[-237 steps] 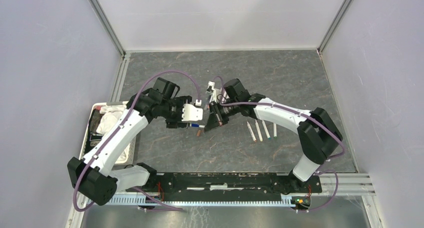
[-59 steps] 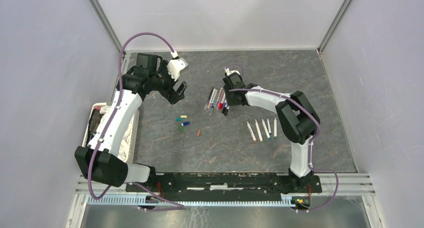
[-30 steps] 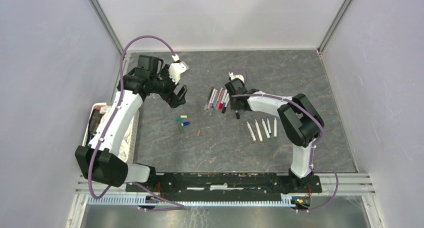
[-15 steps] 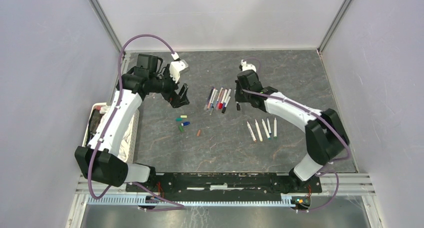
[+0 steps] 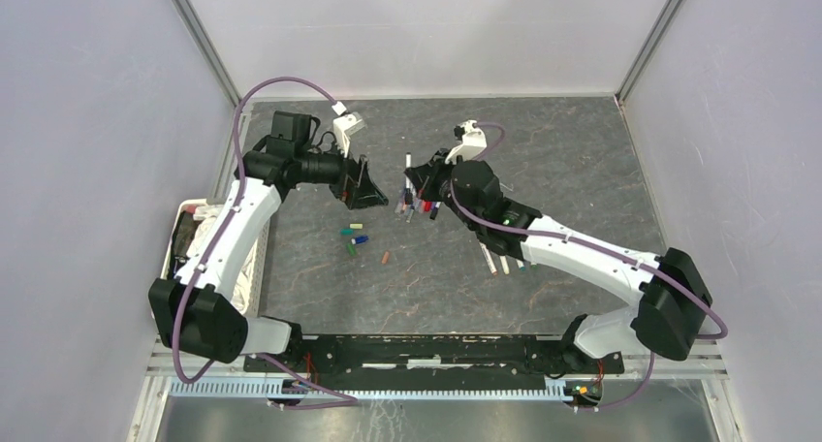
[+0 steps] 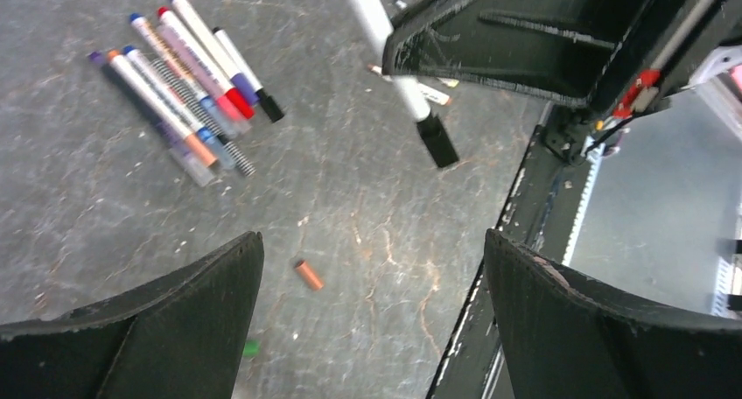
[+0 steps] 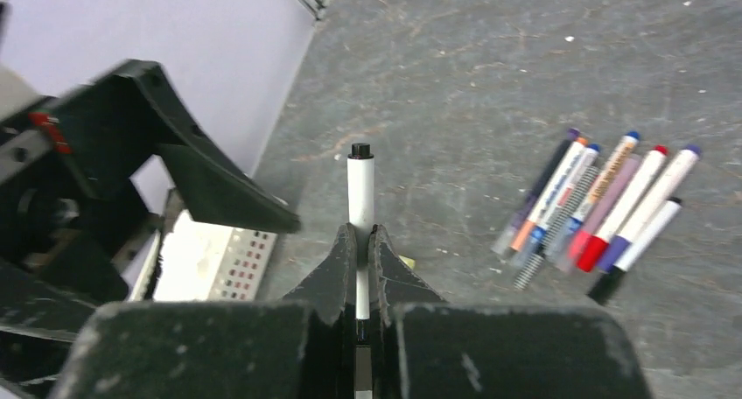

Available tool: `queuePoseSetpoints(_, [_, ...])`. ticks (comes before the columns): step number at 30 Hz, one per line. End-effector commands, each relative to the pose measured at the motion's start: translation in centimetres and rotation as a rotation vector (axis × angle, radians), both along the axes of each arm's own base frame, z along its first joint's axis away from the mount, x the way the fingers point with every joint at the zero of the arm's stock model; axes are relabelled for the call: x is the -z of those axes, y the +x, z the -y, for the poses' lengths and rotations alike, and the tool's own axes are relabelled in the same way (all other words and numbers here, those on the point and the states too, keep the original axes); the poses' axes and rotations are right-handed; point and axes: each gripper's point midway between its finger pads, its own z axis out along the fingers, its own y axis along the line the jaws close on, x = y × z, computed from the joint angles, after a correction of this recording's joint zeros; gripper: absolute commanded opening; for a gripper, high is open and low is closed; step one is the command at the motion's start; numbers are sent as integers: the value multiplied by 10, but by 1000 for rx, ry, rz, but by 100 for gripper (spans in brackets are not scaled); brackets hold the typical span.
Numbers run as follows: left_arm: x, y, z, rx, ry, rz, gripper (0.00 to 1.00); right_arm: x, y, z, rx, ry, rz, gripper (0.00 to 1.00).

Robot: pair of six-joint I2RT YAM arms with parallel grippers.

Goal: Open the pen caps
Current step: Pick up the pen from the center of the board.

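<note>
While white pen with black cap hangs above table, right gripper pinches barrel, fingers pressed tight on it. Step in hand looks like presenting capped end to left gripper. Left jaws spread wide, apart from pen. Next move likely needs left jaws closing squarely on cap, then straight pull along barrel. Row of capped pens lies below, loose caps near.
</note>
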Motion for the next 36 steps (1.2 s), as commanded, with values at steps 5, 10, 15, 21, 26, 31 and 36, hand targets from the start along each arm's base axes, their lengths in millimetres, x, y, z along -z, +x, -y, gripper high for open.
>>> queuePoseSetpoints(5, [-29, -20, 21, 52, -132, 7, 99, -68, -6, -25, 89, 201, 113, 0])
queuePoseSetpoints(10, [-28, -23, 25, 74, -140, -2, 93, -70, -9, -34, 91, 233, 113, 0])
queuePoseSetpoints(15, [-24, -17, 27, 75, -126, 9, 84, -71, -10, -43, 90, 237, 104, 0])
queuePoseSetpoints(21, [-18, -20, 30, 95, -126, -13, 64, -75, -10, -42, 108, 248, 112, 0])
queuePoseSetpoints(26, [-10, -17, 28, 89, -105, -5, 44, -69, -11, -45, 101, 247, 98, 0])
queuePoseSetpoints(31, [-8, -11, 25, 72, -74, 23, 17, -63, -14, -46, 88, 247, 78, 0])
queuePoseSetpoints(36, [-1, -6, 19, 59, -17, 59, 10, -51, -20, -42, 73, 217, 50, 2])
